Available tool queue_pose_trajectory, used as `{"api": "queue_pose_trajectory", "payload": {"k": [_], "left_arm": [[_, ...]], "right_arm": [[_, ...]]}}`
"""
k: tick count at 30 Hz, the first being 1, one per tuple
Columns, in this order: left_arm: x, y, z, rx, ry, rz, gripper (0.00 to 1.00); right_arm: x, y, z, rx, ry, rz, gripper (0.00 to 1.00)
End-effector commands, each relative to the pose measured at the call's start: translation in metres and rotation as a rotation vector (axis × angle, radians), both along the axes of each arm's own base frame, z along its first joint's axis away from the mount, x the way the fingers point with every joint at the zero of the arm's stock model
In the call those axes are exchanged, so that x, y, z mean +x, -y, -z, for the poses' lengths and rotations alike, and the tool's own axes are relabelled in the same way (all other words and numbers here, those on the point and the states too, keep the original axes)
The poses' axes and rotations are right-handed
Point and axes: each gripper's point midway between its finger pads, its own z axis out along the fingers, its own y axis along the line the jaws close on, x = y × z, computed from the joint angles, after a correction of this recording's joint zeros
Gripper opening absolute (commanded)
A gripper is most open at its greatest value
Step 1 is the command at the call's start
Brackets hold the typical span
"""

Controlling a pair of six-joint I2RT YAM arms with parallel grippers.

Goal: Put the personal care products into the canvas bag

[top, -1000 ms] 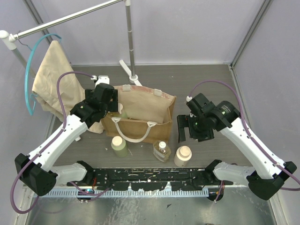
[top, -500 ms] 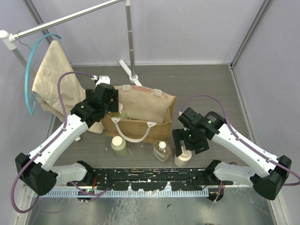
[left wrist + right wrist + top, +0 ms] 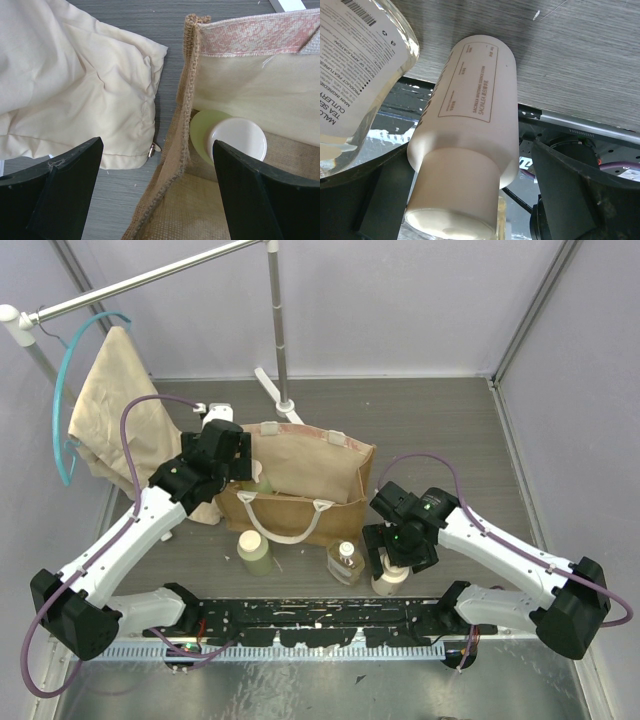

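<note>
We count four bottles: pale green bottle [image 3: 199, 131] inside tan canvas bag [image 3: 310, 475]; second green bottle [image 3: 254, 552], clear amber bottle [image 3: 346, 562] and cream bottle [image 3: 470, 130] outside. Left gripper [image 3: 156, 147] gapes empty; right gripper [image 3: 470, 167] gapes astride the cream bottle.

Top view: even diffuse overhead light, soft short shadows, all sharp, with mild sheen on the metal sill [image 3: 300, 690] at 6 o'clock. Left wrist: bright, cloth [image 3: 60, 85] near blown-out at 10 o'clock, left fingers [image 3: 55, 200] dark and soft. Right wrist: glare on the clear bottle [image 3: 355, 85] at 9 o'clock, cream bottle [image 3: 470, 125] label sharp, cap end blurred, right fingers [image 3: 570, 200] in shadow.
</note>
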Motion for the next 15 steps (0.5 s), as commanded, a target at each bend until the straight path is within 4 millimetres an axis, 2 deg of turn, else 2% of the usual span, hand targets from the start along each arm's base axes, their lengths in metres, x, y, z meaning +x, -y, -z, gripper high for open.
{"api": "queue_pose_trajectory", "payload": {"k": [1, 12, 15], "left_arm": [[0.001, -0.003, 0.000, -0.004, 0.015, -0.022, 0.98], [0.003, -0.001, 0.004, -0.008, 0.012, -0.020, 0.98], [0.003, -0.001, 0.006, -0.007, 0.010, -0.021, 0.98]], "right_arm": [[0.008, 0.001, 0.002, -0.020, 0.040, -0.015, 0.98], [0.001, 0.007, 0.013, -0.074, 0.011, -0.021, 0.93], [0.001, 0.007, 0.017, -0.081, 0.008, -0.025, 0.89]]}}
